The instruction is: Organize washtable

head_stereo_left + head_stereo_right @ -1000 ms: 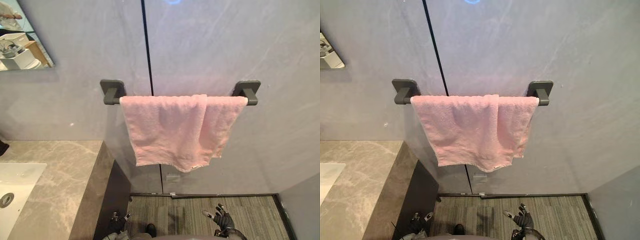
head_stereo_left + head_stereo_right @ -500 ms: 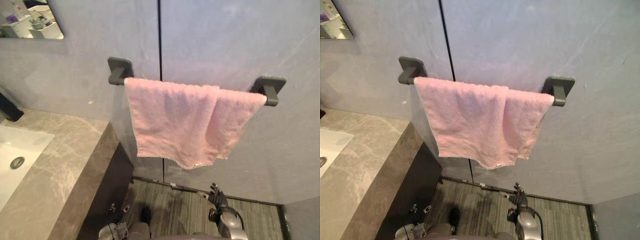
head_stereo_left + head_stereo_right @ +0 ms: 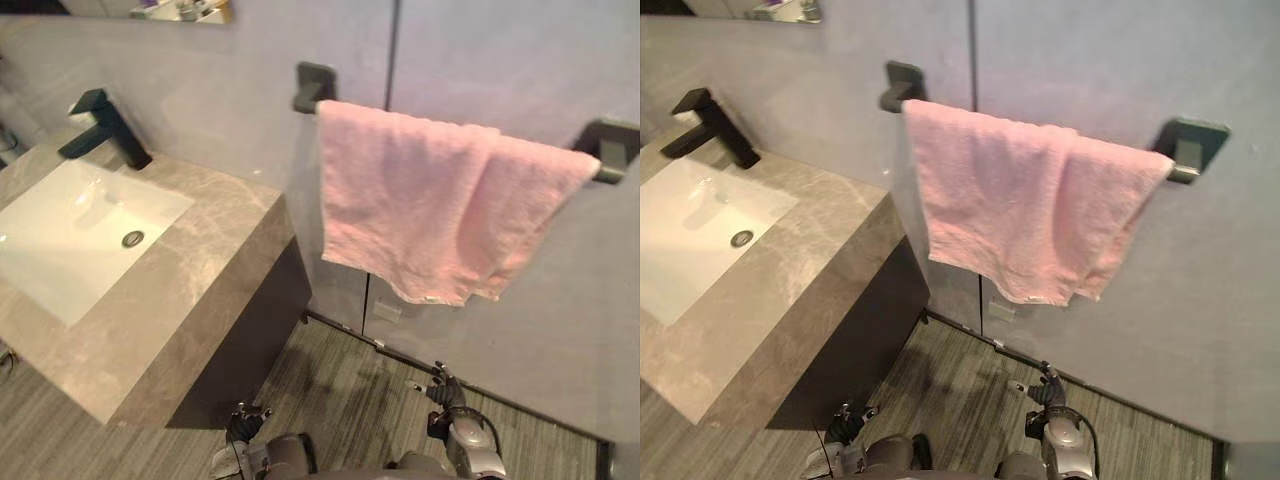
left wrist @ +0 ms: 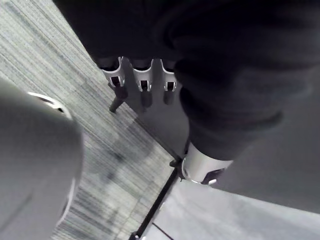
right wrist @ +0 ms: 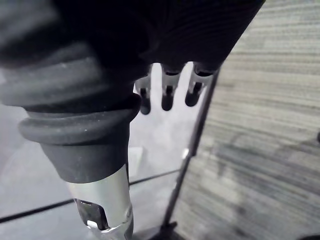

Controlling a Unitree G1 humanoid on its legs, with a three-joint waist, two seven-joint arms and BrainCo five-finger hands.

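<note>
1. Hanging low over the striped floor, both hands are well below anything the task concerns. The left hand is under the bench's near corner and the right hand is under the towel.
2. The left wrist view shows that hand's fingers straight and loose, holding nothing. The right wrist view shows the same of the right hand's fingers.
3. The bench lies up and to the robot's left. Its marble top carries a white sink and a black faucet at the wall. Its length runs leftward along the wall, away from the end face beside the towel.
4. A pink towel drapes over a dark rail on the wall, just right of the bench's end. The rail's long axis runs across the wall. The cloth overlaps itself and its lower hems hang uneven.
5. Judging by position, the left hand is nearer the bench top and the right hand nearer the towel. Either reach has to rise a good way first, and any work at the sink would mean turning left.
</note>
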